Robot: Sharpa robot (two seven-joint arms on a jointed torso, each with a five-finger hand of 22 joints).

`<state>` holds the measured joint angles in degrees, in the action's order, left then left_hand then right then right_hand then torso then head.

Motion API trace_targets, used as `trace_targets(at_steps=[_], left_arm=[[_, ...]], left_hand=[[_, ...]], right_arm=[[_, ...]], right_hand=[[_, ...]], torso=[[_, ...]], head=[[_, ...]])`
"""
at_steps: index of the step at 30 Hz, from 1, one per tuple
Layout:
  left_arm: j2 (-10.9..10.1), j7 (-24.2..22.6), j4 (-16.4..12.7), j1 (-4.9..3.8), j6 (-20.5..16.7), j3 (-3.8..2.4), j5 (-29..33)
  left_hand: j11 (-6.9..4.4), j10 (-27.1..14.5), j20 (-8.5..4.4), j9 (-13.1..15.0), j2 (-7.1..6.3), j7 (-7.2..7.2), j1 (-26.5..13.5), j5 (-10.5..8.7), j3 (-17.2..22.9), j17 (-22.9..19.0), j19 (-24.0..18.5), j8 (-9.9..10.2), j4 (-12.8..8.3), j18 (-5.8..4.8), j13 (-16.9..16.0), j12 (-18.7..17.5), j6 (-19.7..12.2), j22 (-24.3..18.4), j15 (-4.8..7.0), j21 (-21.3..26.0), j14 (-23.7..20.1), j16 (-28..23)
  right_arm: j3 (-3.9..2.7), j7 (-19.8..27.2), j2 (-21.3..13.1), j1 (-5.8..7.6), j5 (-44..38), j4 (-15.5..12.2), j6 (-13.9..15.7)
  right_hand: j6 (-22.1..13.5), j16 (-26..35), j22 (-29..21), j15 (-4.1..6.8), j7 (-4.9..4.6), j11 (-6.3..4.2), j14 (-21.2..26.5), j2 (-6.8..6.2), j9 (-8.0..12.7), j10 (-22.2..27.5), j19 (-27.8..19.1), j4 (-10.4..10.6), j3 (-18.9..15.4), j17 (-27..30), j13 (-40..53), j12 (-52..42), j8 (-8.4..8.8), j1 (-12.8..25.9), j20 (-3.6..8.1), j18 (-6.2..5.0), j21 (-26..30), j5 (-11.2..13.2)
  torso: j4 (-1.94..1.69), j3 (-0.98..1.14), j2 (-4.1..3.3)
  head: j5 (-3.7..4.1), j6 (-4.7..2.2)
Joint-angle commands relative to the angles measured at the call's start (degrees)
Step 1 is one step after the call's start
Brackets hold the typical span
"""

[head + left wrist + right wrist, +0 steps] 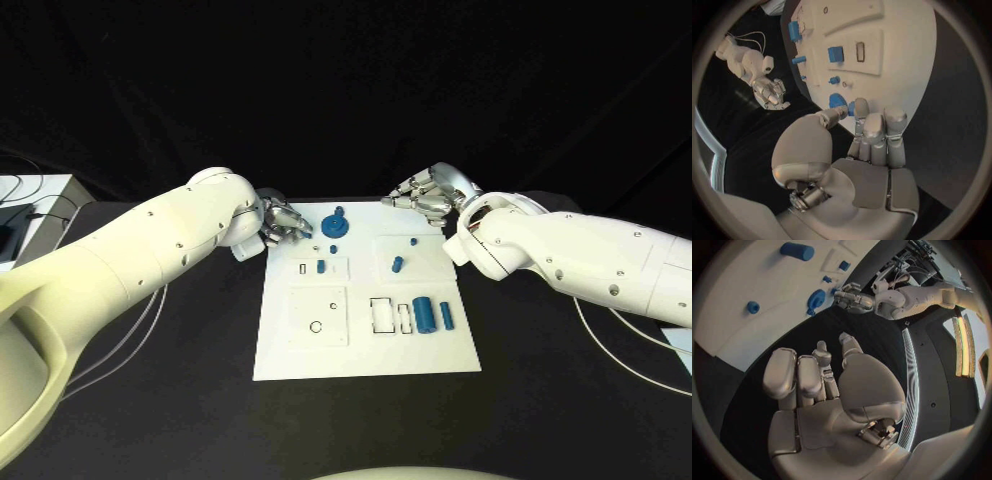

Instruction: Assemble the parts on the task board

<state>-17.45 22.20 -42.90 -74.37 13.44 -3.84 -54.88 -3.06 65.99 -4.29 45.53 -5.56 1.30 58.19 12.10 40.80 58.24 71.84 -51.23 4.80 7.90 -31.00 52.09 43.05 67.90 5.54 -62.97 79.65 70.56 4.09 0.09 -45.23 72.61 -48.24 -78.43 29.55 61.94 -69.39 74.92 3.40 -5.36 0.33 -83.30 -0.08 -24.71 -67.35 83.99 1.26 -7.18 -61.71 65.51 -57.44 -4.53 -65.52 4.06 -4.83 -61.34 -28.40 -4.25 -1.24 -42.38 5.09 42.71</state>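
The white task board lies in the middle of the black table. On its far end sits a round blue part. A blue peg stands mid-board, and a small blue square lies left of it. A thick blue cylinder and a thin one lie at the right. My left hand hovers at the board's far left corner, fingers closed on a small blue part, fingertips close to the round part. My right hand is beyond the far edge, open and holding nothing.
A white box with cables stands at the table's left edge. The board has a bare rectangular slot and a round hole in its near half. Black table surrounds the board on all sides.
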Motion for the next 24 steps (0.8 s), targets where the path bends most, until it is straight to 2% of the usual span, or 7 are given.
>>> trace_targets(at_steps=[1,4,7,16,19,23,24], left_arm=[[-1.29,1.19,-2.74,-0.16,-0.49,-0.03,2.14],[-3.06,2.1,-5.87,-0.24,-0.51,-0.04,2.21],[-4.94,2.99,-8.99,-0.3,-0.16,-0.04,2.24],[-10.67,5.1,-17.98,-0.34,0.18,-0.02,2.18],[-11.65,5.79,-20.16,-0.26,-0.71,0.01,1.65],[-12.14,6.4,-21.69,-0.02,-1.33,0.12,1.14],[-12.22,6.53,-21.96,0.08,-1.44,0.18,1.1]], left_hand=[[0.06,0.53,-0.22,0.06,0.1,-0.22,-0.62,0.32,6.97,0.17,0.43,0.53,-7.3,-0.7,-0.07,-0.41,0.61,0.01,0.04,-0.27,0.39,0.13],[0.03,0.64,-0.29,0.14,0.15,-0.25,-0.66,0.47,7.1,0.32,0.48,0.65,-7.51,-0.76,-0.1,-0.55,0.75,0.03,0.07,-0.31,0.47,0.13],[-0.04,0.88,-0.43,0.25,-0.06,-0.28,-0.67,0.88,7.4,0.6,0.62,0.8,-7.81,-0.86,-0.15,-0.68,1.01,0.12,0.13,-0.46,0.66,0.18],[-0.06,0.97,-0.64,0.36,0.05,-0.28,-0.49,0.99,7.69,0.52,0.58,1.03,-8.02,-1.0,-0.17,-0.93,1.17,0.02,0.15,-0.35,0.65,-0.11],[-0.07,1.08,-0.7,0.39,0.01,-0.28,-0.49,1.0,7.71,0.63,0.67,1.07,-8.06,-1.06,-0.21,-0.93,1.24,0.08,0.16,-0.44,0.73,-0.07],[-0.14,1.38,-0.87,0.54,-0.09,-0.33,-0.56,1.07,8.01,0.91,0.87,1.22,-8.14,-1.17,-0.24,-1.13,1.54,0.15,0.25,-0.59,0.97,-0.1],[-0.14,1.38,-0.87,0.54,-0.09,-0.33,-0.56,1.07,8.01,0.91,0.87,1.22,-8.14,-1.17,-0.24,-1.13,1.54,0.15,0.25,-0.59,0.97,-0.1]], right_arm=[[-0.04,0.43,-0.3,0.03,-0.52,-0.04,-0.24],[-0.04,0.38,-0.6,0.03,-0.5,-0.01,-0.21],[-0.04,0.37,-0.82,0.03,-0.44,0.15,-0.16],[-0.03,0.34,-1.32,0.03,-0.31,0.66,-0.01],[-0.03,0.33,-1.43,0.03,-0.29,0.73,-0.01],[-0.03,0.33,-1.47,0.03,-0.27,0.79,-0.03],[-0.03,0.33,-1.46,0.03,-0.26,0.8,-0.03]], right_hand=[[0.19,0.26,8.11,0.21,-0.08,-0.04,0.06,0.47,0.09,-0.03,2.4,-0.36,-0.04,-0.07,0.11,0.01,0.2,0.13,0.31,-0.24,0.18,-0.29],[0.24,0.26,8.13,0.22,-0.06,-0.04,0.06,0.47,0.1,-0.08,2.4,-0.37,-0.09,-0.08,0.15,-0.04,0.19,0.15,0.32,-0.23,0.1,-0.32],[0.24,0.26,8.13,0.22,-0.06,-0.04,0.06,0.47,0.1,-0.08,2.4,-0.37,-0.09,-0.08,0.15,-0.04,0.19,0.15,0.32,-0.23,0.1,-0.32],[0.24,0.26,8.13,0.22,-0.06,-0.04,0.06,0.47,0.1,-0.08,2.4,-0.37,-0.09,-0.08,0.15,-0.04,0.19,0.15,0.32,-0.23,0.1,-0.32],[0.24,0.26,8.13,0.22,-0.06,-0.04,0.06,0.47,0.1,-0.08,2.4,-0.37,-0.09,-0.08,0.15,-0.04,0.19,0.15,0.32,-0.23,0.1,-0.32],[0.24,0.26,8.13,0.22,-0.06,-0.04,0.06,0.47,0.1,-0.08,2.4,-0.37,-0.09,-0.08,0.15,-0.04,0.19,0.15,0.32,-0.23,0.1,-0.32],[0.24,0.26,8.13,0.22,-0.06,-0.04,0.06,0.47,0.1,-0.08,2.4,-0.37,-0.09,-0.08,0.15,-0.04,0.19,0.15,0.32,-0.23,0.1,-0.32]], torso=[[-0.27,0.08,0.38],[-0.51,0.1,0.69],[-0.75,0.09,1.05],[-1.23,0.05,1.91],[-1.41,-0.05,2.12],[-1.57,-0.22,2.29],[-1.57,-0.19,2.23]], head=[[-0.05,0.14],[0.01,0.41],[0.46,0.72],[0.11,1.5],[0.21,1.7],[0.08,2.13],[0.04,2.14]])
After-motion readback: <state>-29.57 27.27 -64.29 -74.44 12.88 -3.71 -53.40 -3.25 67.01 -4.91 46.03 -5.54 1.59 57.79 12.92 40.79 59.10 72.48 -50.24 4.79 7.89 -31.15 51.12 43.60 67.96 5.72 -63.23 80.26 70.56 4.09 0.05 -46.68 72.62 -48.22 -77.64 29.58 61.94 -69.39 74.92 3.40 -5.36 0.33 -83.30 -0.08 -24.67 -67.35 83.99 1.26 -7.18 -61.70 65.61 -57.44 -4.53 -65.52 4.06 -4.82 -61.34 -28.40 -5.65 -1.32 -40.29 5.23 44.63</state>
